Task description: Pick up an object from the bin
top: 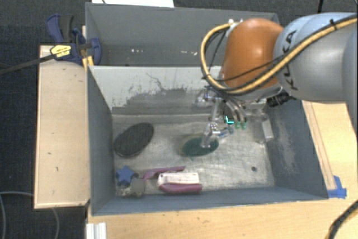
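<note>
The gripper [214, 134], open or clenched I cannot tell, touches the far right edge of one dark green disc [196, 148] mid-bin [100, 137]; one dark oval [134, 139] lies left, one purple-white packet [179, 181] and one blue piece [125, 175] near.

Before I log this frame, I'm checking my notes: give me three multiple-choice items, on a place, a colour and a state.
1. Where is the tool? A at the front-left corner; B just over the dark green disc mid-floor of the bin; C outside it.
2. The small lump at the front-left is: A red; B yellow; C blue.
3. The black oval pad lies: A flat, apart from the tool; B upright against a wall; C on the disc.
Key: 1 B, it hangs at the disc's right edge; 2 C, plainly blue; 3 A, it rests alone at the left.
</note>
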Motion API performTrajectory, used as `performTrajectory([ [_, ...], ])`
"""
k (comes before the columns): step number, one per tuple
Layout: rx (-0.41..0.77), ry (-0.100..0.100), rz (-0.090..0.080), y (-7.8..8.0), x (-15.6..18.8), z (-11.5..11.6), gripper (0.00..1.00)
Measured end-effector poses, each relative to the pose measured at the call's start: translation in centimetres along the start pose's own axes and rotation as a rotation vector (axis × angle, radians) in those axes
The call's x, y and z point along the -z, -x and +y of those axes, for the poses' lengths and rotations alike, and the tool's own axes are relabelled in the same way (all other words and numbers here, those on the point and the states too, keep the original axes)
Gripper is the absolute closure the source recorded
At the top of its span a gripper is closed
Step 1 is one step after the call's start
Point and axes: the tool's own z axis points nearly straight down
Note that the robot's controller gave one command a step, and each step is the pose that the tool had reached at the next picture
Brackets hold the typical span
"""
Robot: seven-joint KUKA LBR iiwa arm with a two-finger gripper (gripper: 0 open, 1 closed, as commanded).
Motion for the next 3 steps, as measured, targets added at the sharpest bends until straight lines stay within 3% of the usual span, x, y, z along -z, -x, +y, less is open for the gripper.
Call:
performTrajectory([
  [1,-0.207,0.002,-0.013,-2.7,-8.3,0.3,0.0],
  [2,-0.208,0.004,-0.021,-2.4,-8.0,0.3,1.0],
  [3,0.096,0.0,-0.015,-5.7,9.6,0.4,1.0],
])
